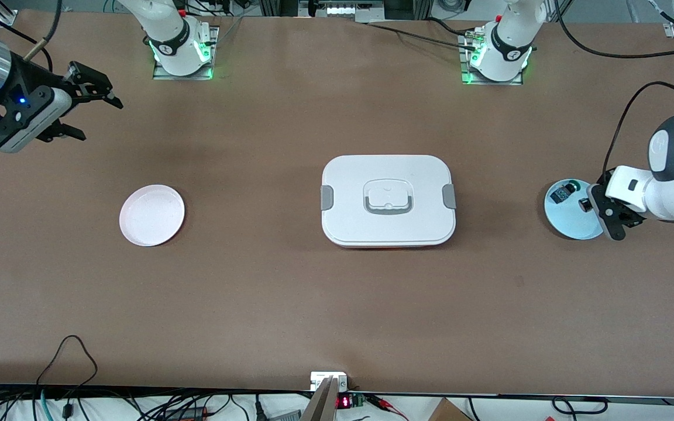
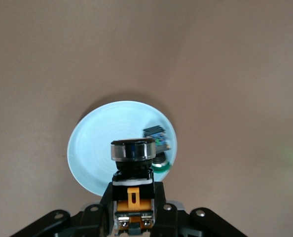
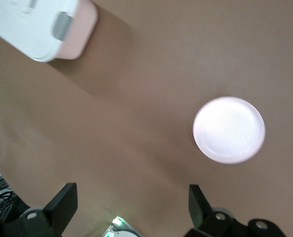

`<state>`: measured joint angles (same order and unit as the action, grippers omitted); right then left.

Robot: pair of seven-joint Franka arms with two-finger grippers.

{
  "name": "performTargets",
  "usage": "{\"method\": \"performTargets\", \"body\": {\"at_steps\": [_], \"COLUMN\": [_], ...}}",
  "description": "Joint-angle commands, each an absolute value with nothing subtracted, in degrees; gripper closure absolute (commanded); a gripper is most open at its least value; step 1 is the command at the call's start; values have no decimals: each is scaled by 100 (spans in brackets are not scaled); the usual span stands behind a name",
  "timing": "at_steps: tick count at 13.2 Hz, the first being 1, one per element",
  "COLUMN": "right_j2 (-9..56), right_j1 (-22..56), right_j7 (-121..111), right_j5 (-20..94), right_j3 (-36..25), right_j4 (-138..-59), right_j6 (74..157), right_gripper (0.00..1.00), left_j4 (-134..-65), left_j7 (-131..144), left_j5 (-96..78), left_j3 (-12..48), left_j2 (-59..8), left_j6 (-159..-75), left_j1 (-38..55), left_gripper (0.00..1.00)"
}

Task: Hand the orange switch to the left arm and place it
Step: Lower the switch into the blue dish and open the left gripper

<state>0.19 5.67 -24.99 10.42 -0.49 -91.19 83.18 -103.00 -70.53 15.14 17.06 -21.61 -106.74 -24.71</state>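
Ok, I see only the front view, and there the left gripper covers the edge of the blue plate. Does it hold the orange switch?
Observer: Yes. The left wrist view shows the left gripper shut on the orange switch, over the blue plate.
Operator: Which end of the switch is gripped?
Observer: The orange end sits between the fingers. The round black cap sticks out past the fingertips.
Operator: And is the right gripper ready over the pink plate?
Observer: Not over it. The right wrist view shows the right gripper open and holding nothing. It waits with bare table under it, and the pink plate lies off to one side.
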Motion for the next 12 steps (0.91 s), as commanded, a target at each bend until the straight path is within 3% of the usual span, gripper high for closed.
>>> {"method": "performTargets", "body": {"at_steps": [1,4,12], "right_j2": [-26,-26,158], "right_j1": [1326,1397,1389], "right_j7": [-1613,-1143,-1160], "right_j5": [293,-158,-220], "right_j3": [-659,-650,-607], "right_j4": [-9377,-9711,-9044], "right_j6": [8515,9016,9053], "right_gripper": [0,0,0], "left_j4": [-11080,-11583,-11646], "left_j7": [-7846,-8331,-8358], "left_j5": [1635,1635,2083], "left_j3": [1758,1758,1740], "left_j2": [-2039,-2179,-2917], "left_j6": [-11799,-12865,-13807], "left_j1": [-2855,-3155,-3516], "left_gripper": [85,86,85]}}
